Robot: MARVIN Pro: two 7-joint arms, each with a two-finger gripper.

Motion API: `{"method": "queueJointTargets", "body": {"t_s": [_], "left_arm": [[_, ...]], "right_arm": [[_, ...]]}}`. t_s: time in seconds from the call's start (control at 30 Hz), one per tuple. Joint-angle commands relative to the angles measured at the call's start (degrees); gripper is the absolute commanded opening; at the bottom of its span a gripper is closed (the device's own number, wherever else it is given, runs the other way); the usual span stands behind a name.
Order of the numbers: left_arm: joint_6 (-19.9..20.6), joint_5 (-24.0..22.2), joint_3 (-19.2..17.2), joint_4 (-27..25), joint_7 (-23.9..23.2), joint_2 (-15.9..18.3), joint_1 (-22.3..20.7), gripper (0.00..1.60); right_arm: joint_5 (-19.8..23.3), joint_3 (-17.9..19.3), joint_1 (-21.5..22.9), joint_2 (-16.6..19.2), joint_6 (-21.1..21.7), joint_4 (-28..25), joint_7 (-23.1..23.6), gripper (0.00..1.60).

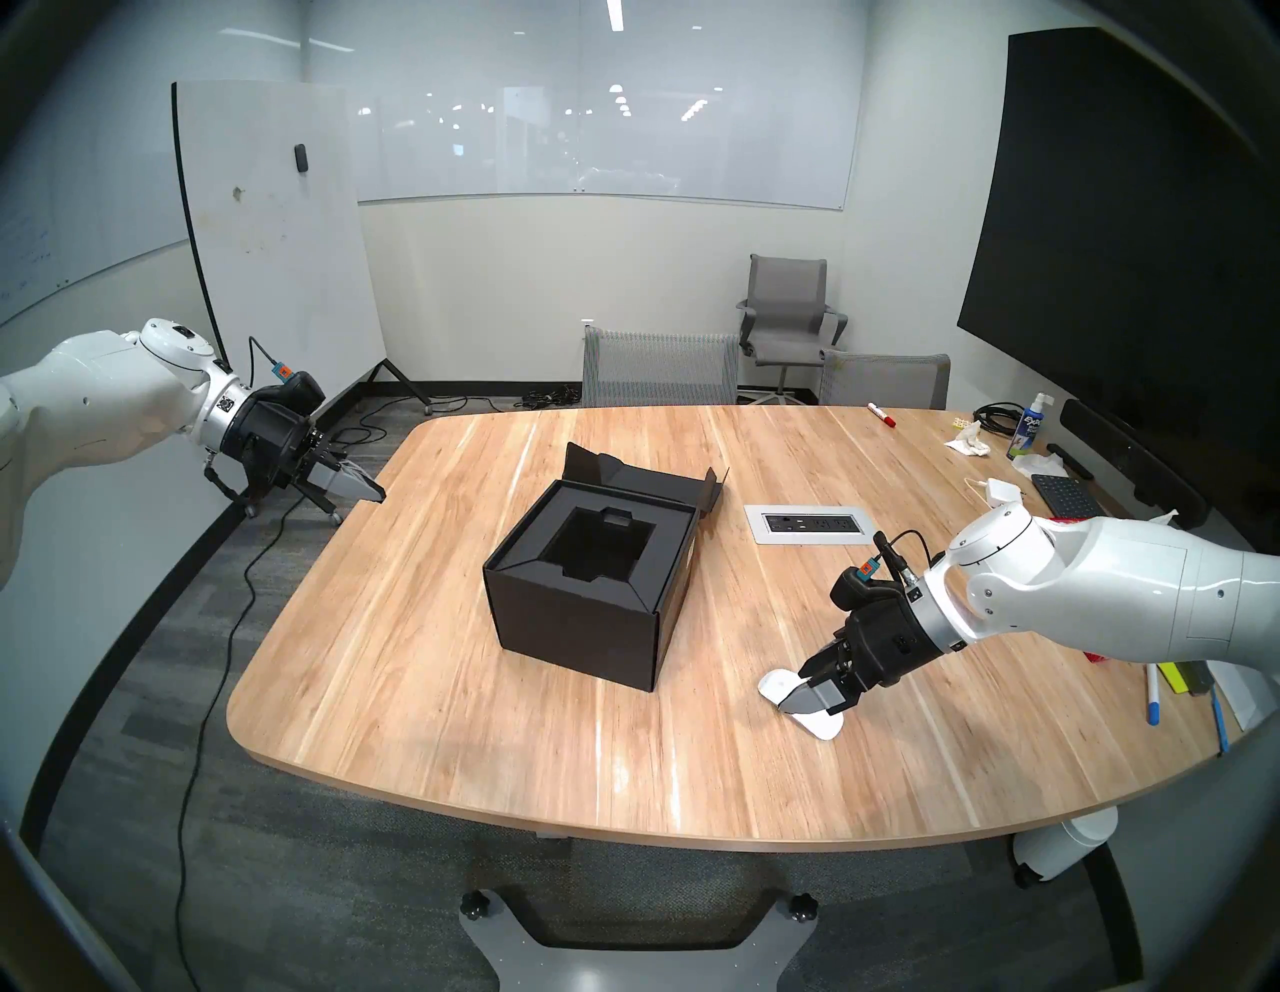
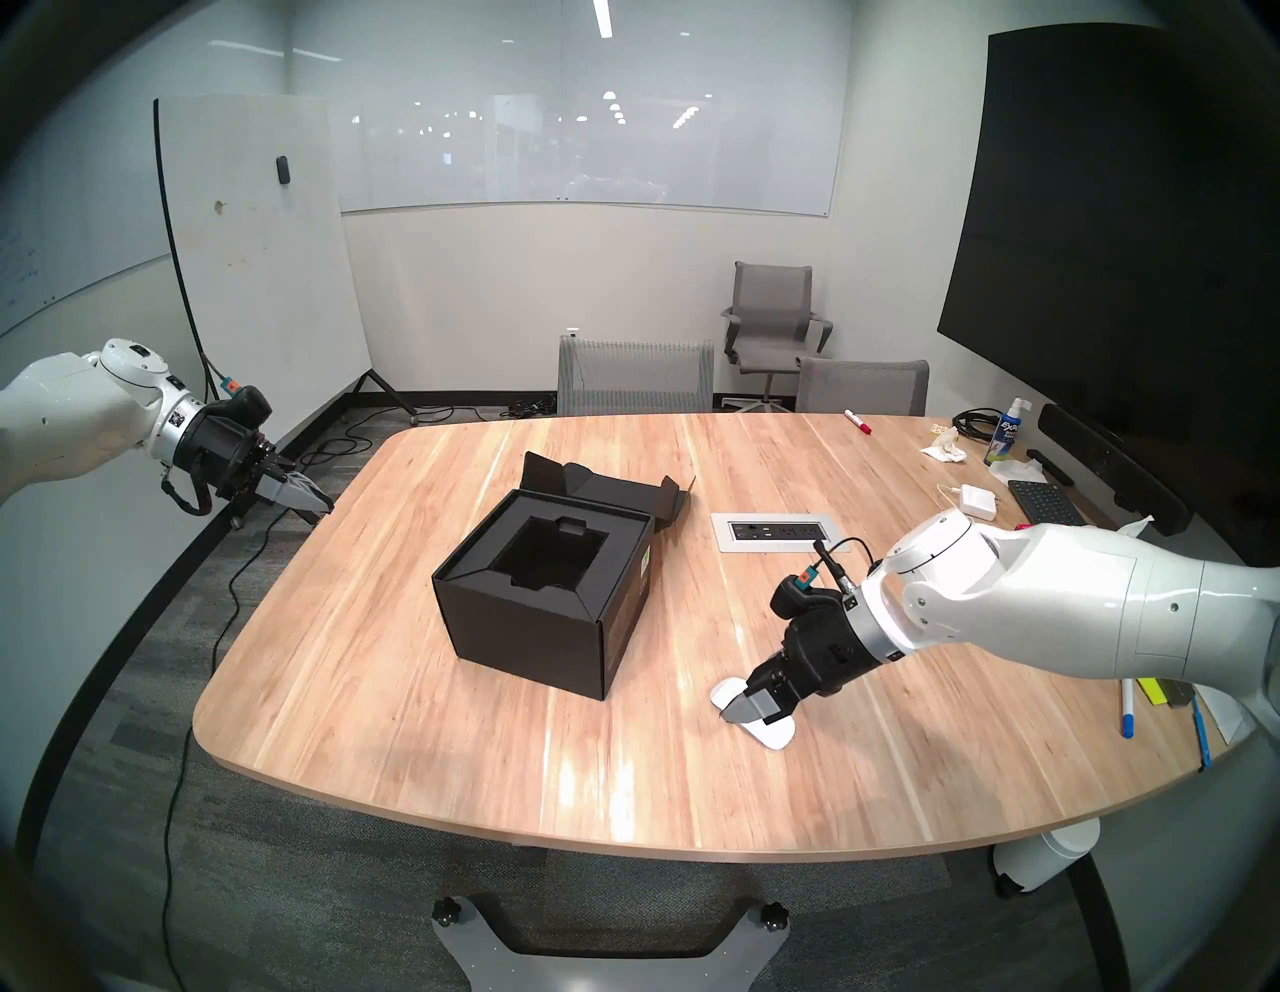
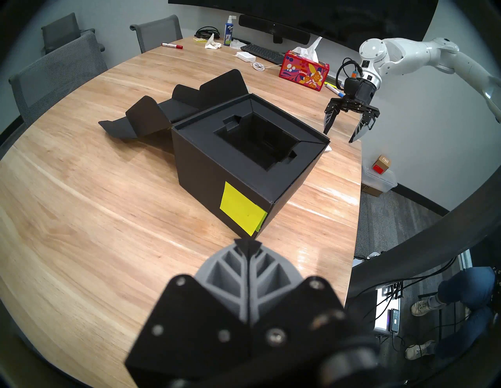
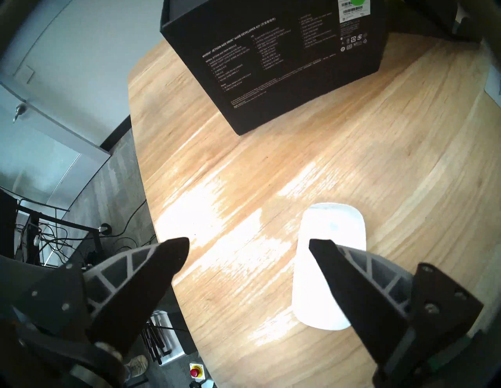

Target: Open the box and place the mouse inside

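We see the jaws of the right gripper (image 1: pixel 807 700) spread wide and empty, angled down over the mouse (image 1: pixel 779 686), while the jaws of the left gripper (image 1: pixel 370 490) are pressed together with nothing between them, held in the air off the worktop's far left edge. From largest to smallest: the wooden worktop (image 1: pixel 429 658) fills the middle of our head views, and the black box (image 1: pixel 575 623) stands near its centre, lid flap (image 1: pixel 644 478) folded back behind it so the black recessed insert (image 1: pixel 596 547) lies open to view. A yellow-green sticky note (image 3: pixel 240 211) is stuck on the box wall that faces our left wrist camera; white printed text and a white label (image 4: pixel 353 10) cover the wall facing our right wrist camera. The white mouse lies flat on the worktop to the right of the box and nearer us, well apart from it. In our right wrist view one fingertip (image 4: pixel 322 252) overlaps the mouse (image 4: pixel 328 235) and the other (image 4: pixel 176 249) hangs over bare wood; we cannot tell whether either touches the mouse. A power outlet panel (image 1: pixel 807 524) is set into the worktop beyond the right gripper. Towards the far right corner sit a keyboard (image 1: pixel 1063 495), a white power adapter (image 1: pixel 1004 488), a spray bottle (image 1: pixel 1028 426) and a red marker (image 1: pixel 881 414), and the left wrist view also catches a red patterned tissue box (image 3: pixel 305 70).
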Motion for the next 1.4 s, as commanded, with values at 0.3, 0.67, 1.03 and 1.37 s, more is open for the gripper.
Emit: {"method": "queueJointTargets", "body": {"t_s": [0.3, 0.67, 1.03, 1.37], "left_arm": [[-0.16, -0.78, 0.29, -0.11, 0.02, -0.16, -1.43, 0.0], [-0.25, -1.04, 0.65, -0.11, 0.02, -0.23, -1.56, 0.0], [-0.35, -1.29, 1.0, -0.12, 0.02, -0.3, -1.68, 0.0], [-0.43, -1.48, 1.3, -0.11, 0.02, -0.36, -1.77, 0.0]], "right_arm": [[0.78, 0.92, 1.99, -0.76, 6.78, -1.09, 0.7, 1.6], [0.7, 0.37, 1.27, -0.92, 9.54, -1.03, -1.44, 1.6], [0.99, 0.07, 0.69, -0.98, 10.94, -1.3, -4.27, 1.6], [0.65, -0.25, 1.05, -1.29, 13.87, -0.78, -7.34, 1.6]]}}
